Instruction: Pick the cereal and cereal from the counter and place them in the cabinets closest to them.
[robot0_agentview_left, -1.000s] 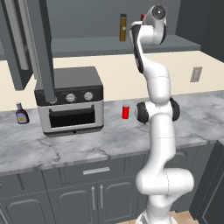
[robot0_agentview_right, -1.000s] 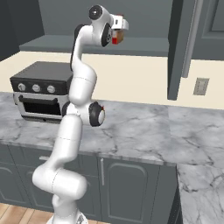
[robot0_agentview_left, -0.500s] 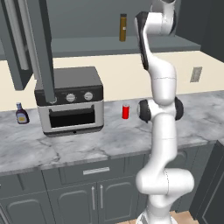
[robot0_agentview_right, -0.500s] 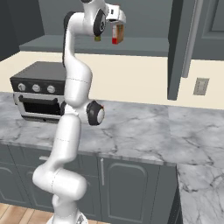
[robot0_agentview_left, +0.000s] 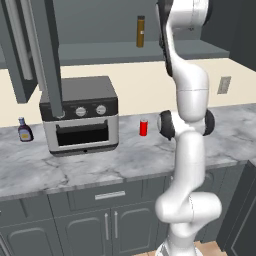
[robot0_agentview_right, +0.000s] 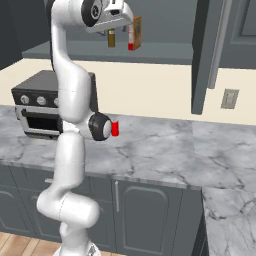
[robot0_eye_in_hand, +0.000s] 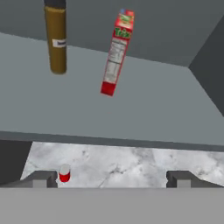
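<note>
Arm drawn back, cereal box (robot0_eye_in_hand: 116, 52) left on shelf (robot0_eye_in_hand: 144, 105), jaws wide

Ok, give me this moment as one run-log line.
phase: post-place | gripper: open, empty | cereal box: upright on cabinet shelf beside brown bottle | red can: on counter

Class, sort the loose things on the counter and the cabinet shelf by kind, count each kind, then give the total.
Cereal box on the shelf: 1
Tall brown bottle on the shelf: 1
Small bottle on the counter: 1
Red can: 1
Toaster oven: 1
Total: 5
</note>
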